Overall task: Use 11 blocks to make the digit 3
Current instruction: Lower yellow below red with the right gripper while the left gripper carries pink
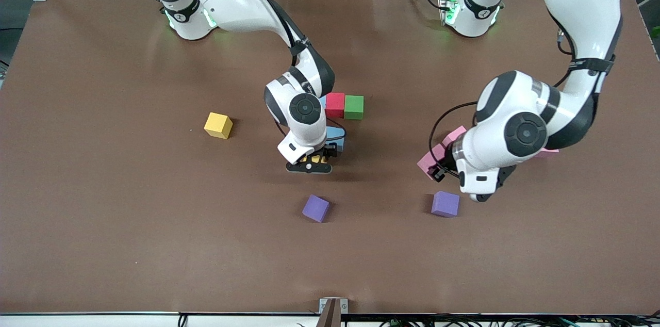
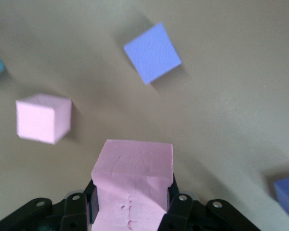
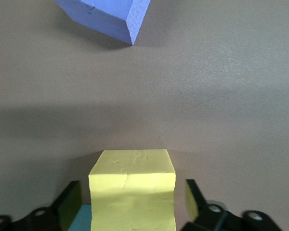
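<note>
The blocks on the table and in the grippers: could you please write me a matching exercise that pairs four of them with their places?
Things:
1. pink block
2. yellow block
3. green block
4. lone yellow block

Places:
A. beside the red block
B. between the open fingers of the right gripper
C. toward the right arm's end, alone
D. clamped in the left gripper

Pairs: 1-D, 2-B, 3-A, 4-C

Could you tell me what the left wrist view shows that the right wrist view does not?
Only the left wrist view shows the left gripper shut on a pink block, with a loose pink block lying on the table under it.

Only the right wrist view shows the right gripper, its fingers open and standing clear on either side of a yellow block.

Both show the brown table and at least one purple block; whether it is the same block in both views cannot be told.
</note>
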Available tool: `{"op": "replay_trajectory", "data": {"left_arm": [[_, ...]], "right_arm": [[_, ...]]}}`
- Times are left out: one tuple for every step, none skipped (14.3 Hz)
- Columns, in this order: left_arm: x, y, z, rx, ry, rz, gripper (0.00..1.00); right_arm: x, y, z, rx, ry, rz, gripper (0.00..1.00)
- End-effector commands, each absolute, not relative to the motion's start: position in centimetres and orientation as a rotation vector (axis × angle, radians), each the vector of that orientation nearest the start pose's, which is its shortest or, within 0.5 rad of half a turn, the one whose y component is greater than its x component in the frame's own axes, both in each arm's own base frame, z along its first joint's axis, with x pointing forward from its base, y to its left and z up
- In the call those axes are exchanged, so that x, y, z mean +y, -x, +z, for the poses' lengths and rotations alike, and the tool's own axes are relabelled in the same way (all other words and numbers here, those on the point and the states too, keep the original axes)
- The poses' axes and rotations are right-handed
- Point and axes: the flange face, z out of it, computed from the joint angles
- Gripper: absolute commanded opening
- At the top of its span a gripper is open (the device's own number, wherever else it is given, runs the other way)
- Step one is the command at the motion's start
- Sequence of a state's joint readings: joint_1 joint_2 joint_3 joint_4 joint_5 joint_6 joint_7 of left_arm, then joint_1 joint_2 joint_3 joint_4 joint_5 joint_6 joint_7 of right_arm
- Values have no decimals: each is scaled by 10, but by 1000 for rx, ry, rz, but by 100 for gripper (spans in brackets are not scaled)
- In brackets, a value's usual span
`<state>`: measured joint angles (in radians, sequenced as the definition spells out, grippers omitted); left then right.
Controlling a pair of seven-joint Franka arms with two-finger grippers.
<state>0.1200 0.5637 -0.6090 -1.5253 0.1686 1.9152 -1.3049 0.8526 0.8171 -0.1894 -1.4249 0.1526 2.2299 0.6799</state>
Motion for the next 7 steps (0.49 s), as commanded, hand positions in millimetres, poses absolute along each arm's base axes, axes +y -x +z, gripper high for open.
{"op": "replay_trajectory", "data": {"left_arm": [[-284, -605, 359, -1395, 2850, 225, 28], [-291, -602, 353, -1454, 2815, 215, 28], [-297, -599, 349, -1503, 2777, 198, 28], [-309, -593, 342, -1541, 2737, 182, 28], [-319, -586, 338, -1575, 2702, 165, 28], [-323, -584, 336, -1649, 2660, 152, 28], [-326, -583, 334, -1733, 2616, 151, 28]], "right_arm": [[472, -551, 220, 87, 3158, -44, 100], [471, -551, 221, 86, 3157, -47, 100], [472, -551, 223, 79, 3155, -49, 100], [472, -554, 231, 77, 3146, -62, 100], [472, -557, 237, 81, 3138, -74, 100], [466, -563, 241, 99, 3135, -80, 100], [457, -571, 245, 121, 3127, -83, 100]]}}
